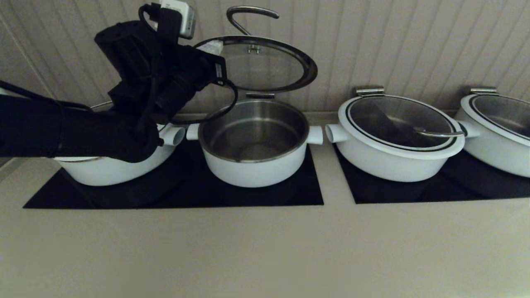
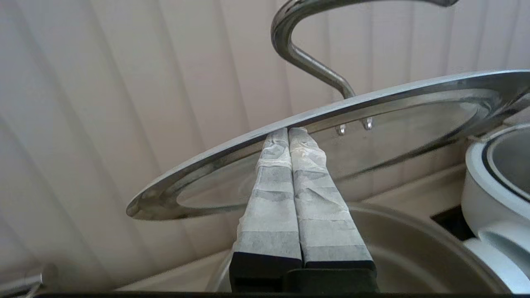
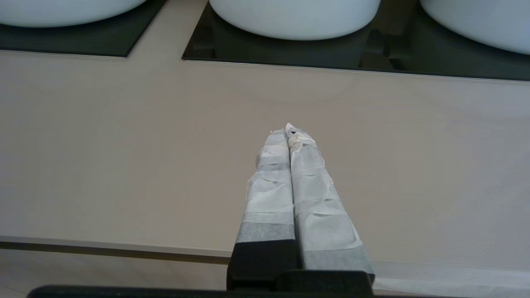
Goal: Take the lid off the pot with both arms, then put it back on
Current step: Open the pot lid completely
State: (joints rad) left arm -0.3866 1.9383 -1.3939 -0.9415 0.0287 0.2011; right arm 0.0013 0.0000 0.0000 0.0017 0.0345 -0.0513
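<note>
Spanning the whole head view, the beige bench (image 1: 265,248) carries two black hobs: one at 9 o'clock (image 1: 174,194), one at 3 o'clock (image 1: 414,190).
Pots, four, white: the deep pot (image 1: 254,142) sits at centre on the first hob, open, steel inside bare; a wide pot (image 1: 112,169) just beside it at 9 o'clock, largely hidden by the arm; a wide lidded pot (image 1: 393,138) at 3 o'clock on the second hob; a fourth pot (image 1: 497,132) cut off at the far 3 o'clock edge.
Left arm (image 1: 83,128): black, reaching in from 9 o'clock over the wide pot.
Lid (image 1: 265,62): raised above the deep pot at 12 o'clock, tilted, its underside showing, its bar handle (image 1: 248,16) on top.
Left claw (image 2: 288,131): taped fingers pressed together, tips touching the lid's steel underside rim (image 2: 232,149); no grip around it.
Right claw (image 3: 288,129): fingers together, holding nothing, low over bare bench at the 6 o'clock side of the hobs, well apart from the lid.
</note>
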